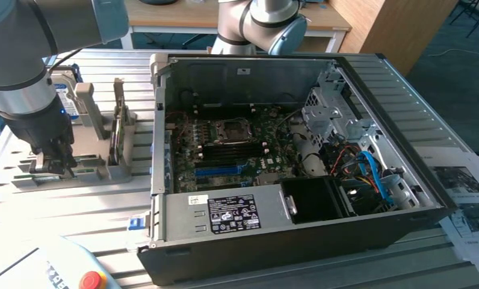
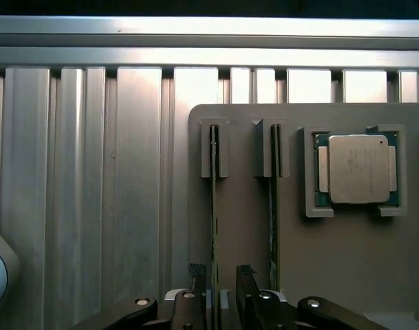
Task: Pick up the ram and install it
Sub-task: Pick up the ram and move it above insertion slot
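Holder (image 2: 347, 275) carries two rams (image 2: 214, 206) (apparently edge-on), processor (image 2: 358, 168).

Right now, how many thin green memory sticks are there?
2. Both stand on edge in neighbouring slots of the grey holder. The first stick sits between the open fingers; the second stick is beside it, nearer the processor chip. Others may hide inside the computer case.

Exterior view: off-arm, high, looks obliquely down over open computer case (image 1: 248, 72) and slatted table (image 1: 63, 211), mid distance. Wrist view: close, straight down on grey holder (image 2: 333, 275), ram sticks (image 2: 214, 206), processor (image 2: 358, 169). Shared: holder, table slats.
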You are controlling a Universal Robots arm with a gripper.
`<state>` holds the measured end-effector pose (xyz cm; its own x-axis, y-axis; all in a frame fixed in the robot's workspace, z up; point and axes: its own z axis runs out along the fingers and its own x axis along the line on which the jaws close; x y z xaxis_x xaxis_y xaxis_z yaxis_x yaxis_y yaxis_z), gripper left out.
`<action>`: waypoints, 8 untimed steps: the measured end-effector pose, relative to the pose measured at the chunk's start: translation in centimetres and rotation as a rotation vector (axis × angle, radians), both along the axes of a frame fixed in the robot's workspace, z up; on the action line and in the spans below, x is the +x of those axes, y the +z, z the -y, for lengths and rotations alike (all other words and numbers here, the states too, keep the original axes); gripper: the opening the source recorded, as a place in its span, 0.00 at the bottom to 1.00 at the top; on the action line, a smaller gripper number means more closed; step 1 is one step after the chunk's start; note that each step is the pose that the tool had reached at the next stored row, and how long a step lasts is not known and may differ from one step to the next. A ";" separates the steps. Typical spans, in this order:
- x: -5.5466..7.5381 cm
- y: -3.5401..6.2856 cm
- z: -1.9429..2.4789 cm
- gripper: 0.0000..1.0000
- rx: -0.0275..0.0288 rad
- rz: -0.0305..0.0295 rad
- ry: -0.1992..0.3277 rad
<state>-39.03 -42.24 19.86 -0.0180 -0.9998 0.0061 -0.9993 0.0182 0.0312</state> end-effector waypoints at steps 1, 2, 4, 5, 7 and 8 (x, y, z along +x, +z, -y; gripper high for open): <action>0.0 0.00 0.00 0.31 0.0000 0.0000 -0.001; 0.0 0.00 0.00 0.31 0.0000 0.0000 -0.001; 0.0 0.00 0.00 0.31 0.0000 0.0000 -0.001; 0.0 0.00 0.00 0.31 0.0000 0.0000 -0.001; 0.0 0.00 0.00 0.31 0.0000 0.0000 -0.001; 0.0 0.00 0.00 0.31 0.0000 0.0000 -0.001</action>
<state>-39.03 -42.24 19.86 -0.0192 -0.9998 0.0061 -0.9993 0.0194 0.0312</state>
